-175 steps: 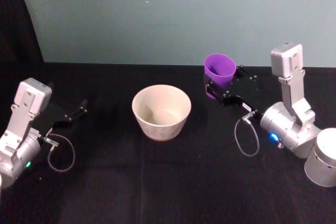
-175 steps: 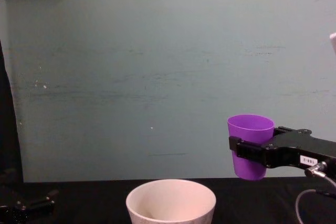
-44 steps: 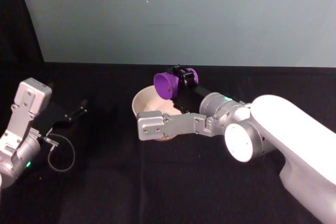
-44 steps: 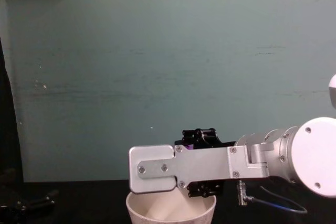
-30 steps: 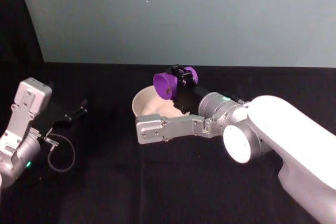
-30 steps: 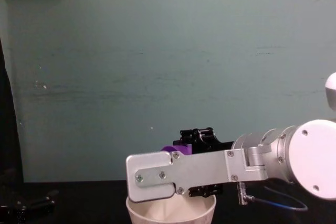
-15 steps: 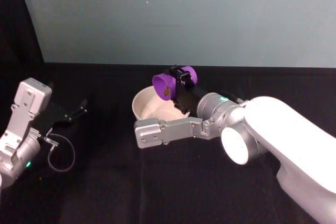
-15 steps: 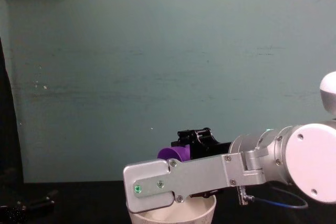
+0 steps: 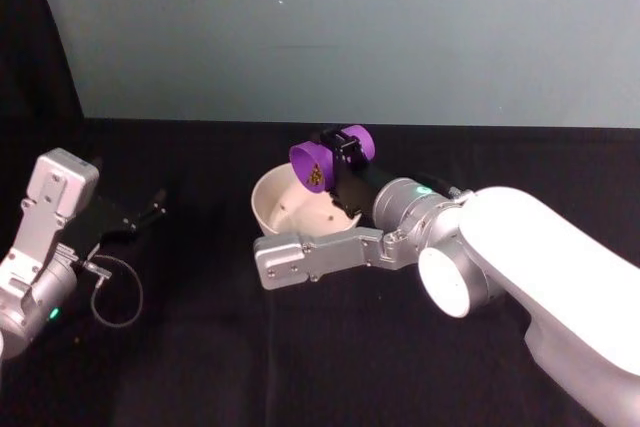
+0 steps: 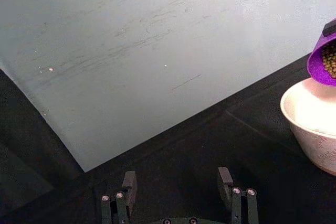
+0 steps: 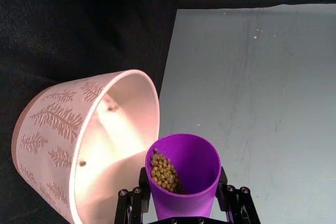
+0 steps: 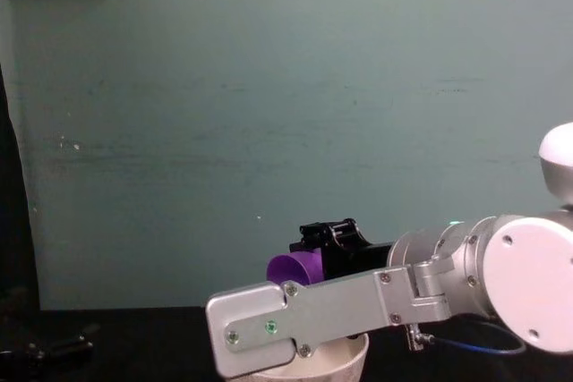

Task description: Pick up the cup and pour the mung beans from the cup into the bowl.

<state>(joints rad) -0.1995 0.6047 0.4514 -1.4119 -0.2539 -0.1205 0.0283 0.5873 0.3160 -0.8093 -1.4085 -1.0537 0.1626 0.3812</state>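
Right gripper [image 11: 182,199] clamped around the cup [image 9: 322,161], which is tipped on its side above the far side of the bowl [image 11: 47,129]. Beans [image 11: 165,172] are heaped at the lower lip, and a few specks lie inside the bowl. Roll your wrist slowly, with the lip over the bowl's middle. Left gripper [image 10: 177,187] parked far left, spread wide, empty.

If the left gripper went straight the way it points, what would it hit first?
Probably the teal wall: the left gripper points across the black table, with the bowl off to one side, though depth is unclear.
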